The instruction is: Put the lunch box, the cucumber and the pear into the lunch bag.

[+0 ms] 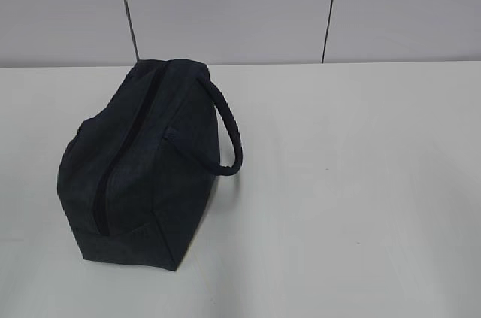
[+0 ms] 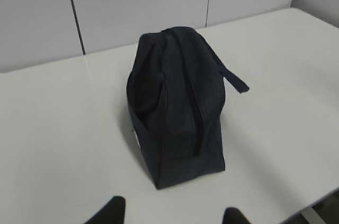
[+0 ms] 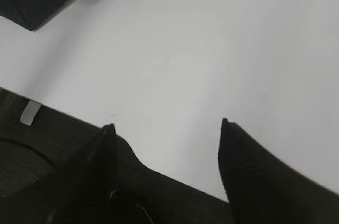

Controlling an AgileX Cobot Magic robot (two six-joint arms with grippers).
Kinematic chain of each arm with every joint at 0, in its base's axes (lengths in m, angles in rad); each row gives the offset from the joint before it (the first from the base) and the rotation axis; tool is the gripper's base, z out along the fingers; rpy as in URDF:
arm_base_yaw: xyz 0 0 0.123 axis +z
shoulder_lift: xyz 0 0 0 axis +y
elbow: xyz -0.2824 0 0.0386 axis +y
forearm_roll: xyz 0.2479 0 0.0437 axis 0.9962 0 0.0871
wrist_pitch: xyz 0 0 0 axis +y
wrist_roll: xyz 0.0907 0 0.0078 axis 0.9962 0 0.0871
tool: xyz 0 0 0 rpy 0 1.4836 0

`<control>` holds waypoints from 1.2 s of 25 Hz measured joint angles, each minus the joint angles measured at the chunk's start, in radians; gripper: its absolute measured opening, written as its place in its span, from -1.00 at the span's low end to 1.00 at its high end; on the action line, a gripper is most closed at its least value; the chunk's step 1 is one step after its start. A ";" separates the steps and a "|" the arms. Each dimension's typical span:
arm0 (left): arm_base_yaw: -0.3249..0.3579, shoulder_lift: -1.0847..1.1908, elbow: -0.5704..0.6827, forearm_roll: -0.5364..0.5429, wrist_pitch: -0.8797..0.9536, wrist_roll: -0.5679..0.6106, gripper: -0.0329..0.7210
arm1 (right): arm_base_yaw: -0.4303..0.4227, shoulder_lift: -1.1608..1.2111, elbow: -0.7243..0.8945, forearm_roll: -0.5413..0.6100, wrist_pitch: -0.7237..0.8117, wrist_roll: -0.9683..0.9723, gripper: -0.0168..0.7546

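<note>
We see left fingers [image 2: 172, 214] spread apart, empty, low over the white bench [image 1: 353, 205], right fingers [image 3: 167, 128] likewise parted, at bench edge, lunch bag [image 1: 139, 171] zipped, standing left of centre, handle to the right, grey panelled wall [image 1: 240, 6] behind.

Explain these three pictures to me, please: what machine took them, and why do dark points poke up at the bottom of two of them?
A two-armed robot took them. One camera looks down at a white table from in front; the other two sit on the arms' wrists. The dark points are the tips of each arm's pincers: the left gripper and the right gripper. Both are spread open and hold nothing. On the table stands one thing, a dark navy lunch bag with a loop handle; its top zipper looks closed. The right wrist view catches only a corner of the bag. No food or box shows in any picture.
</note>
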 joint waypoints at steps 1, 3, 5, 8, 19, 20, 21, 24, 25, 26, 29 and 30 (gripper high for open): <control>0.000 -0.018 0.017 0.001 -0.006 0.001 0.00 | 0.000 -0.041 0.011 -0.002 0.005 0.000 0.27; 0.000 -0.037 0.064 0.002 -0.009 0.001 0.00 | 0.000 -0.117 0.020 -0.006 0.017 -0.002 0.27; 0.000 -0.047 0.107 0.003 -0.009 0.001 0.00 | 0.000 -0.178 0.022 -0.023 0.028 -0.002 0.27; 0.000 -0.059 0.132 0.011 -0.013 0.001 0.00 | 0.000 -0.264 0.022 -0.063 0.061 -0.002 0.27; 0.000 -0.108 0.135 0.015 -0.020 0.001 0.00 | 0.000 -0.331 0.136 -0.095 0.035 -0.012 0.27; 0.000 -0.110 0.135 0.015 -0.020 0.001 0.00 | 0.000 -0.331 0.156 -0.086 0.021 -0.019 0.27; 0.000 -0.113 0.135 0.016 -0.019 0.001 0.00 | 0.000 -0.331 0.164 -0.079 0.010 -0.033 0.27; 0.000 -0.114 0.135 0.015 -0.020 0.001 0.00 | 0.000 -0.331 0.170 -0.068 -0.003 -0.054 0.27; 0.000 -0.114 0.135 0.015 -0.020 0.001 0.00 | 0.000 -0.331 0.170 -0.066 -0.003 -0.057 0.27; 0.000 -0.114 0.135 0.015 -0.020 0.001 0.00 | 0.000 -0.331 0.170 -0.066 -0.004 -0.060 0.27; 0.000 -0.114 0.135 0.015 -0.020 0.001 0.00 | 0.000 -0.331 0.170 -0.066 -0.005 -0.062 0.27; 0.000 -0.114 0.135 0.015 -0.020 0.001 0.00 | 0.000 -0.331 0.170 -0.066 -0.007 -0.062 0.27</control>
